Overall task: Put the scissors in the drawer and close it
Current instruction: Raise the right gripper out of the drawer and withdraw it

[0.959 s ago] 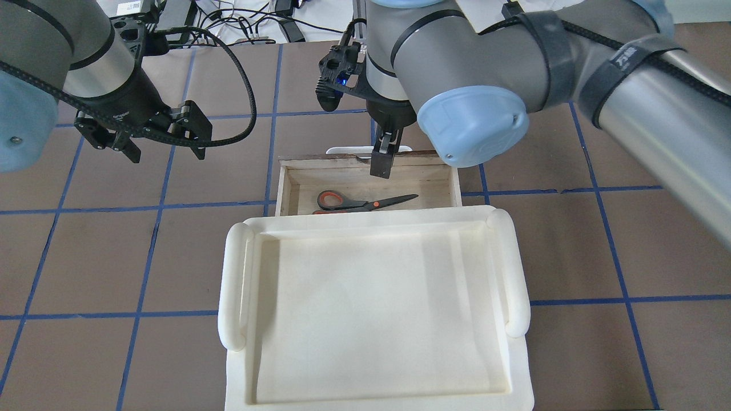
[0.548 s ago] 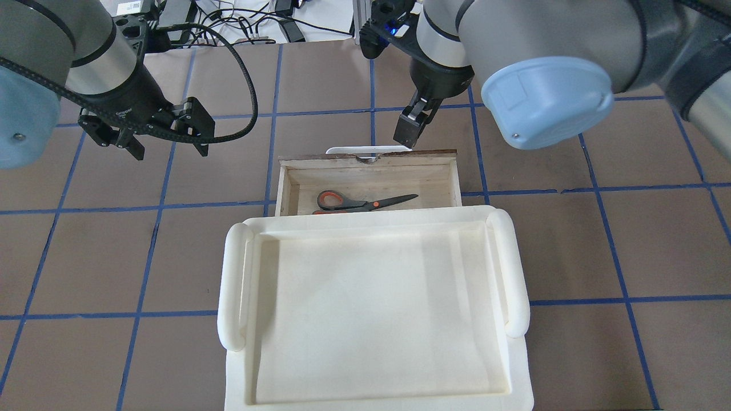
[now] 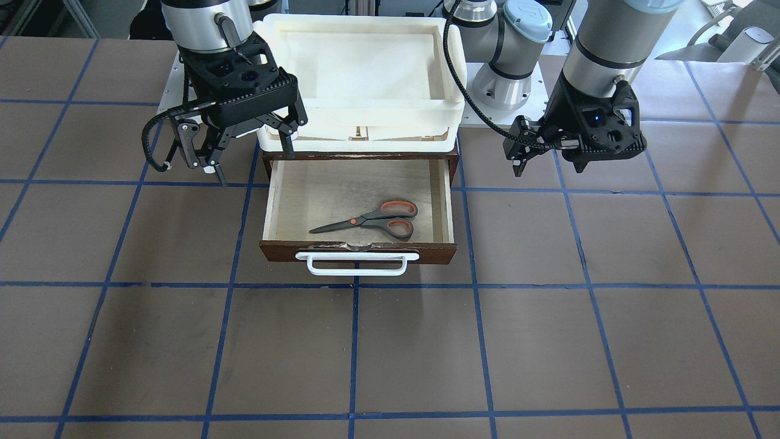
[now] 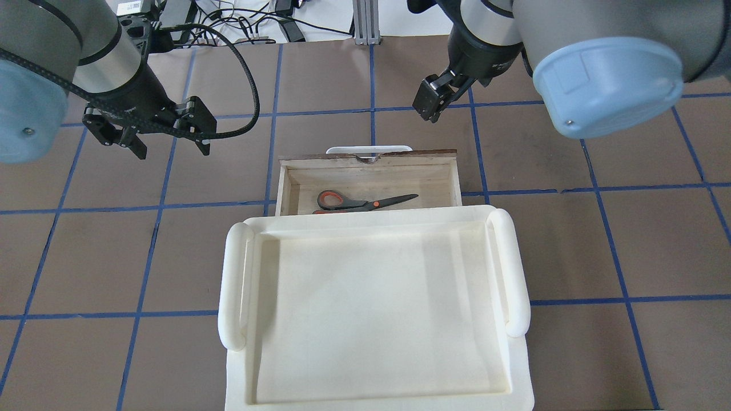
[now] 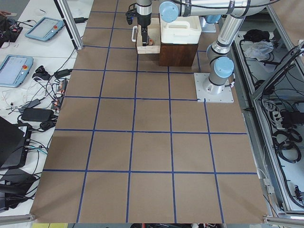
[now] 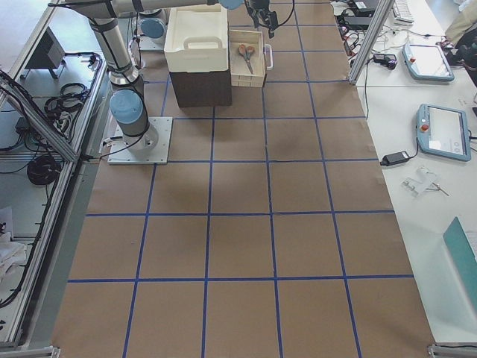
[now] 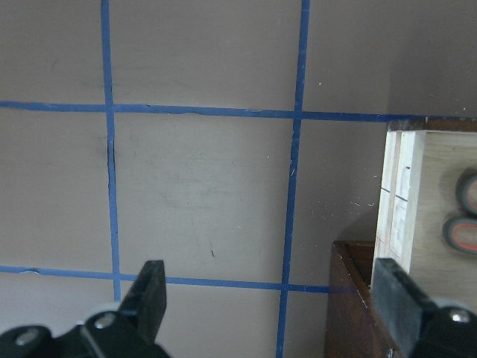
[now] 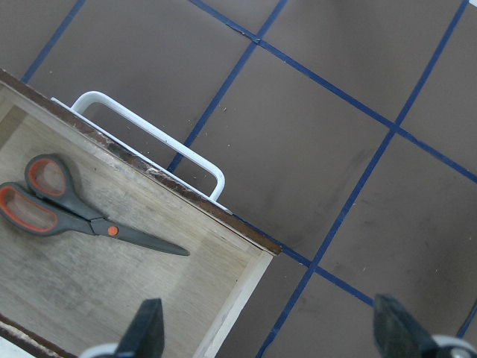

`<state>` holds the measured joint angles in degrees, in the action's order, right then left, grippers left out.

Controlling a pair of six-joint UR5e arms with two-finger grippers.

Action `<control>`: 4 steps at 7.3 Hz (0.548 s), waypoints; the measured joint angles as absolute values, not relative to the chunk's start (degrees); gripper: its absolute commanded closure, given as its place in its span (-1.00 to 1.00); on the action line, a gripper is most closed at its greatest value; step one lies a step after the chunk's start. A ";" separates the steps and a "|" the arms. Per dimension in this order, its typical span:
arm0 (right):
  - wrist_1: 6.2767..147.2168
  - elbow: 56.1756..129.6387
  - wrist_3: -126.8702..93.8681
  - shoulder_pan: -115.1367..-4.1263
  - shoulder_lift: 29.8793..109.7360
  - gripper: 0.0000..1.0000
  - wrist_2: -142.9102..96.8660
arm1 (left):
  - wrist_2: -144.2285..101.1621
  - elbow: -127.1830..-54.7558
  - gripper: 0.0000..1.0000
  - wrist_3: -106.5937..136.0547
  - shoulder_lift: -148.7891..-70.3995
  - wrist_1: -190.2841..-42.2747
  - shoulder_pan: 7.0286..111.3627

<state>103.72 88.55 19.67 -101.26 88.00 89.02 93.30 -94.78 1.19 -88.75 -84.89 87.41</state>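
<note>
- A brown table (image 3: 548, 341) marked with a blue tape grid carries a dark cabinet (image 3: 268, 160), and a white tray (image 3: 359, 67) sits on top of it.
- Front-facing view: the scissors (image 3: 372, 221) lie flat inside the drawer (image 3: 359, 253), so I judge the first half of the task done. The drawer stands pulled out, so closing it is left. The right gripper (image 3: 247, 155) and the left gripper (image 3: 546, 166) hang one on each side of the drawer and hold nothing.
- Overhead view: the right gripper (image 4: 428, 111) hovers beyond the drawer's front and its white handle (image 4: 368, 149), a little to the side. The left gripper (image 4: 172, 149) is well apart from the drawer. The scissors lie nearer the robot than both pairs of jaws.
- Left wrist view: the jaws are spread wide over bare table. The drawer's side wall is just past one finger (image 7: 402, 306), and the scissor loops lie further out.
- Right wrist view: the jaws are wide and empty. The drawer's front corner lies ahead of their gap, and the scissors lie ahead and off to one side, outside it.
</note>
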 measured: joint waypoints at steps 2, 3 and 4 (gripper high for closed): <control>103.19 88.47 13.64 -100.28 88.61 -1.00 88.77 | 93.21 -94.94 -1.00 2.39 -89.69 -81.71 87.73; 103.07 88.26 12.68 -98.86 89.20 -1.00 88.19 | 93.08 -94.74 -1.00 2.55 -90.15 -81.07 87.76; 101.92 88.07 11.81 -97.08 90.03 -1.00 87.22 | 92.96 -94.21 -1.00 2.41 -90.65 -80.42 87.99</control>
<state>101.92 88.07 11.81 -97.08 90.03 87.22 92.96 -94.21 2.41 -90.65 -80.42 87.99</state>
